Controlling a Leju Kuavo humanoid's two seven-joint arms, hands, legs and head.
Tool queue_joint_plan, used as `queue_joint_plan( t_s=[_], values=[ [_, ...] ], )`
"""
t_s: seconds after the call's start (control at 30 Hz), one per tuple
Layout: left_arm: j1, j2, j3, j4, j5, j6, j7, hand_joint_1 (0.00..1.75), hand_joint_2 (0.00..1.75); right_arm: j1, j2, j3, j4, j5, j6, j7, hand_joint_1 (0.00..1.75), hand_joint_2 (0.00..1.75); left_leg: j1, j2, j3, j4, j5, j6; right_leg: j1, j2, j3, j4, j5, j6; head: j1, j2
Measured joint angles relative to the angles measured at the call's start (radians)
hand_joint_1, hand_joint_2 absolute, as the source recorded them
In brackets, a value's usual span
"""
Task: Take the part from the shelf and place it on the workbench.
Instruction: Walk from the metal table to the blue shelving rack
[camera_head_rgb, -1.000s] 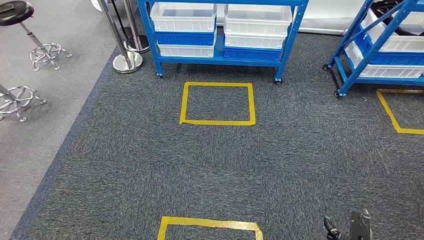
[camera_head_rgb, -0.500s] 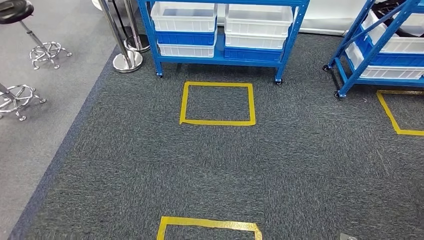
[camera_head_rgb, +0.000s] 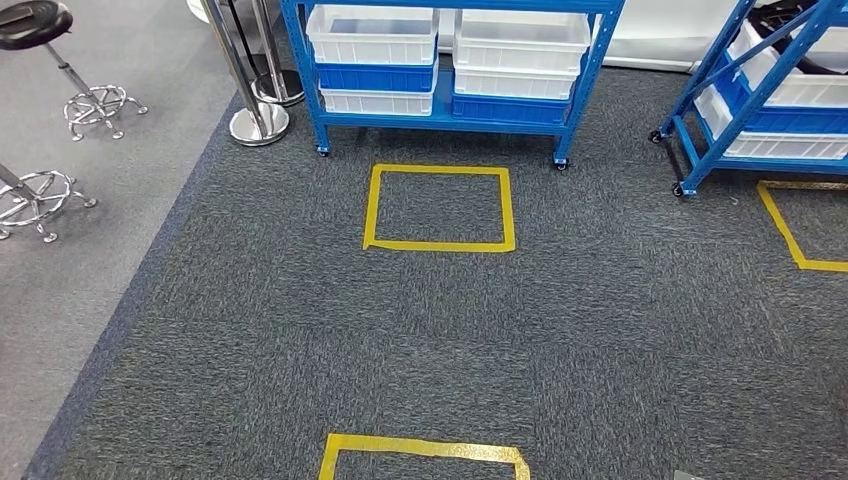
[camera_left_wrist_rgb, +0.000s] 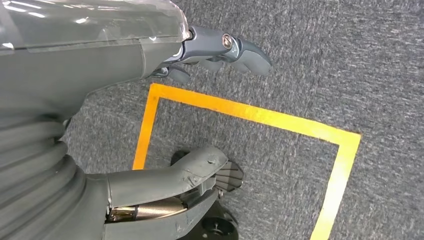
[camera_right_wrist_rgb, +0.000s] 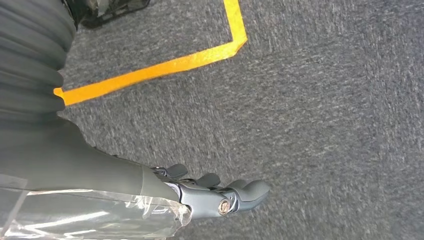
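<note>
1. Your left hand hangs above the floor; in the left wrist view its fingers reach out loosely, apart from the thick grey thumb, and they hold nothing.
2. Your right hand also hangs over the floor; in the right wrist view its fingers lie side by side, stretched out, with nothing in them.
3. A clear plastic wrap covers the back of each hand.
4. Below the left hand, a yellow tape square is stuck to the dark grey carpet; one corner of the same kind of tape lies near the right hand.
5. In the head view, the carpet spreads ahead of you, with a second yellow tape square marked just in front of the blue shelf.
6. The blue shelf stands on small wheels at the far edge of the carpet and carries white and blue bins stacked in two columns. You cannot tell from here which bin holds the part.
7. A second blue shelf stands at the far right corner, also loaded with bins.
8. Just inside the left edge of the carpet stand chrome posts, and beyond it, on a lighter grey floor, two stools with chrome bases.
</note>
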Motion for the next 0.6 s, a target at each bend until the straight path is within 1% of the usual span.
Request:
queue_joint_plan(
  t_s=[0.07,0.1,0.13,0.17,0.2,0.23,0.27,0.3,0.33,0.37,0.4,0.43,0.47,0.5,0.53,0.6],
  values=[
    [0.0,0.0,0.004,0.0,0.01,-0.005,-0.001,0.0,1.75,0.0,0.0,-0.009,0.01,-0.001,0.016,-0.001,0.0,1.75,0.003,0.0,0.0,0.003,-0.004,-0.01,-0.001,0.0,0.001,-0.004,0.003,-0.011,0.0,0.0],
    [-0.001,0.0,0.006,0.0,0.015,-0.009,-0.001,0.0,1.75,0.0,0.0,-0.014,0.015,-0.002,0.023,-0.001,0.0,1.75,0.005,0.001,-0.005,0.016,-0.015,-0.016,-0.002,0.0,0.003,-0.007,0.004,-0.016,0.0,0.0],
    [-0.001,0.0,0.008,0.0,0.02,-0.013,-0.001,0.0,1.75,-0.001,0.0,-0.018,0.02,-0.003,0.031,0.0,0.0,1.75,0.007,0.001,-0.018,0.047,-0.035,-0.022,-0.004,-0.002,0.005,-0.01,0.006,-0.022,0.0,0.0],
    [-0.001,0.0,0.011,0.0,0.024,-0.018,-0.001,0.0,1.75,-0.001,0.0,-0.022,0.025,-0.004,0.038,0.001,0.0,1.75,0.009,0.001,-0.04,0.096,-0.064,-0.027,-0.004,-0.003,0.006,-0.012,0.006,-0.026,0.0,0.0],
    [-0.001,0.0,0.013,0.0,0.029,-0.027,0.0,0.0,1.75,-0.001,0.0,-0.028,0.03,-0.005,0.048,0.003,0.0,1.75,0.011,0.001,-0.07,0.158,-0.095,-0.032,-0.004,-0.004,0.006,-0.012,0.006,-0.029,0.0,0.0],
    [-0.001,0.0,0.016,0.0,0.034,-0.039,0.003,0.0,1.75,-0.001,0.0,-0.033,0.036,-0.005,0.061,0.007,0.0,1.75,0.014,0.001,-0.099,0.218,-0.119,-0.036,-0.003,-0.005,0.006,-0.012,0.005,-0.031,0.0,0.0],
    [0.0,0.0,0.019,0.0,0.038,-0.052,0.013,0.0,1.75,0.0,0.0,-0.037,0.044,0.0,0.071,0.02,0.0,1.75,0.017,0.001,-0.118,0.257,-0.128,-0.041,-0.004,-0.005,0.006,-0.011,0.005,-0.032,0.0,0.0],
    [0.0,0.0,0.023,0.0,0.042,-0.064,0.029,0.0,1.75,0.0,0.0,-0.04,0.053,0.01,0.075,0.043,0.0,1.75,0.02,0.001,-0.121,0.262,-0.118,-0.047,-0.005,-0.005,0.007,-0.01,0.004,-0.033,0.0,0.0],
    [0.001,0.001,0.026,0.0,0.046,-0.073,0.046,0.0,1.75,0.0,0.001,-0.041,0.063,0.022,0.071,0.07,0.0,1.75,0.026,0.001,-0.106,0.23,-0.091,-0.055,-0.007,-0.005,0.008,-0.009,0.002,-0.033,0.0,0.0],
    [0.001,0.002,0.029,0.0,0.052,-0.079,0.06,0.0,1.75,0.001,0.002,-0.042,0.075,0.032,0.064,0.092,0.0,1.75,0.032,0.002,-0.075,0.168,-0.054,-0.064,-0.01,-0.004,0.009,-0.006,0.0,-0.032,0.0,0.0],
    [0.0,0.003,0.033,0.0,0.061,-0.083,0.066,0.0,1.75,0.003,0.003,-0.042,0.085,0.037,0.058,0.103,0.0,1.75,0.037,0.001,-0.042,0.101,-0.029,-0.075,-0.01,-0.003,0.009,-0.001,-0.003,-0.029,0.0,0.0],
    [-0.002,0.003,0.039,0.0,0.071,-0.088,0.064,0.0,1.75,0.005,0.006,-0.044,0.094,0.036,0.056,0.101,0.0,1.75,0.041,0.0,-0.016,0.047,-0.009,-0.075,-0.009,-0.002,0.007,0.004,-0.007,-0.024,0.0,0.0],
    [-0.003,0.003,0.045,0.0,0.08,-0.093,0.06,0.0,1.75,0.007,0.01,-0.046,0.1,0.033,0.057,0.093,0.0,1.75,0.041,-0.001,-0.001,0.015,-0.004,-0.07,-0.007,-0.001,0.005,0.008,-0.009,-0.019,0.0,0.0],
    [-0.003,0.003,0.051,0.0,0.082,-0.096,0.055,0.0,1.75,0.008,0.013,-0.048,0.105,0.034,0.055,0.087,0.0,1.75,0.04,-0.002,0.004,0.004,-0.007,-0.063,-0.004,0.0,0.003,0.01,-0.011,-0.015,0.001,0.0],
    [-0.003,0.003,0.056,0.0,0.077,-0.097,0.05,0.0,1.75,0.008,0.018,-0.05,0.11,0.038,0.051,0.084,0.0,1.75,0.038,-0.003,0.004,0.003,-0.005,-0.053,-0.004,0.0,0.003,0.01,-0.01,-0.012,0.001,0.0],
    [-0.001,0.005,0.056,0.0,0.06,-0.097,0.041,0.0,1.75,0.008,0.026,-0.051,0.12,0.049,0.038,0.084,0.0,1.75,0.034,-0.002,0.004,0.003,-0.007,-0.051,-0.006,0.001,0.005,0.006,-0.009,-0.008,0.001,0.0]
  ],
)
